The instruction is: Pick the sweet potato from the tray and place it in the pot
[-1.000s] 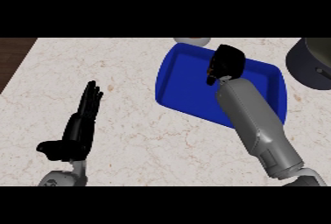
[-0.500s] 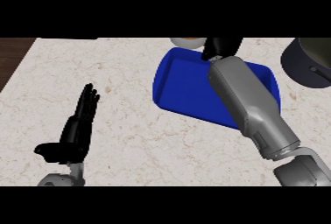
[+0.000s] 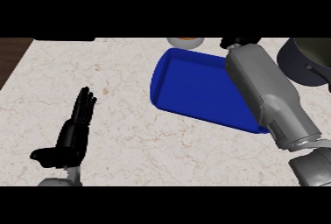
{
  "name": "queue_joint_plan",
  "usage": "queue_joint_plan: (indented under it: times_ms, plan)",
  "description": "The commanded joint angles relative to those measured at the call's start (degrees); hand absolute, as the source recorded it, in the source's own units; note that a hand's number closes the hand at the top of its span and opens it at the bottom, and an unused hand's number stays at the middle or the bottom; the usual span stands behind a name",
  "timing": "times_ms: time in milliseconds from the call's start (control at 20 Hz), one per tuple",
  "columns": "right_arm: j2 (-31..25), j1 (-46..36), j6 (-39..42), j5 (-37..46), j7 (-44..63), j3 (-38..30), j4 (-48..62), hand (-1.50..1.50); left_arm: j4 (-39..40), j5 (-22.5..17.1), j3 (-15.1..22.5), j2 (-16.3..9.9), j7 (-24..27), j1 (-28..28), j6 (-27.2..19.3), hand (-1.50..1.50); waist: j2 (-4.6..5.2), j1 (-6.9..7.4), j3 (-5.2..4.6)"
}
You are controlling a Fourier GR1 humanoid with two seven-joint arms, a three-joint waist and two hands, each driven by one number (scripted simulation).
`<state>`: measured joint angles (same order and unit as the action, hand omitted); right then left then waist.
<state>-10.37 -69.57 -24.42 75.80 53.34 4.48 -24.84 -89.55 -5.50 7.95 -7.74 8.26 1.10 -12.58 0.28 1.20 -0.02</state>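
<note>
Over at 8 o'clock on the tabletop (image 3: pixel 129 131), the left hand (image 3: pixel 74 131) just rests with its fingers straight and spread, pointing up, holding nothing. Moving right, the blue tray (image 3: pixel 194 87) sits around the middle and looks bare where I can see it. At 12 o'clock there's a small round thing (image 3: pixel 186 41) cut off by the top edge, can't tell what it is. The right hand (image 3: pixel 238 42) is up at 1 o'clock, mostly out of view, so I can't tell whether it's closed on anything, and I can't see the sweet potato at all. The dark pot (image 3: pixel 304 57) sits at 2 o'clock. If the potato's in that hand, I'd swing right over the pot's opening and lower before letting go.
</note>
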Motion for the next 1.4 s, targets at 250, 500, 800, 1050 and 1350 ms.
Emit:
queue_joint_plan:
  times_ms: [250,500,800,1050,1350]
  plan:
    - [-10.3,3.9,0.2,-1.8,-3.1,-4.5,-1.3,1.50,1.1,0.6,0.2,2.1,1.8,-1.3,-0.2,0.00,-0.19,-0.80,0.02]
    - [-15.1,10.3,-1.1,-4.4,-8.3,-6.7,-4.3,1.50,-1.1,0.9,-1.4,0.5,0.0,-1.6,-0.2,0.00,-0.30,-1.12,0.02]
    - [-18.3,15.6,-6.9,-8.7,-16.1,-11.4,-0.5,1.50,-1.9,2.6,0.1,2.6,-0.8,-0.5,-1.5,0.00,-0.05,-0.53,0.07]
    - [-20.6,16.7,-3.2,-14.4,-23.7,-15.7,2.9,1.50,-0.8,2.3,-0.9,1.4,-0.5,-1.3,0.1,0.00,0.05,-0.23,0.07]
    - [-23.2,17.5,-2.2,-16.5,-26.1,-19.0,10.4,1.50,1.5,0.0,-3.0,0.1,0.7,0.7,3.7,0.00,0.51,0.78,0.12]
